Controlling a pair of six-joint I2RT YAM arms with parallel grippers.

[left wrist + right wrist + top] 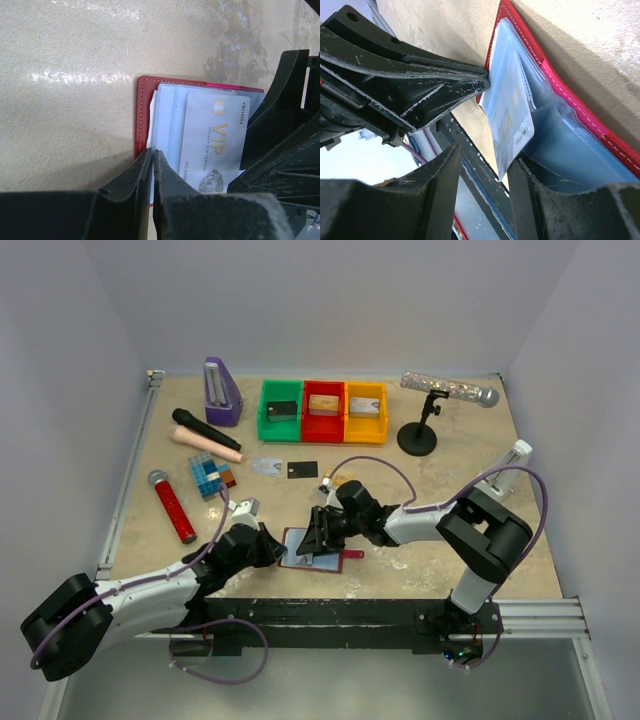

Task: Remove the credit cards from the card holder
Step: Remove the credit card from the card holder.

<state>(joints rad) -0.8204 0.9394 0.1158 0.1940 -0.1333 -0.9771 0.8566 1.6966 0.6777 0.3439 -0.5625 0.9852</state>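
Note:
The card holder (297, 544) lies open near the front edge, a dark red cover (145, 95) with pale blue sleeves (555, 145). My left gripper (277, 545) is shut on its left edge (152, 154), a sliver of the lining between the jaws. A silvery VIP credit card (212, 145) sticks partway out of a sleeve. My right gripper (319, 537) is open around that card's free end (487, 156). The card's (510, 115) corner rests against the right finger (540, 200). A silvery card (266, 466) and a black card (302, 469) lie on the table further back.
Green (281, 410), red (323, 409) and yellow (365, 410) trays with small blocks stand at the back. A purple metronome (221, 392), two microphones (205, 436), a red-handled microphone (173, 506), a tiled block (208, 476) and a microphone stand (420, 430) surround them.

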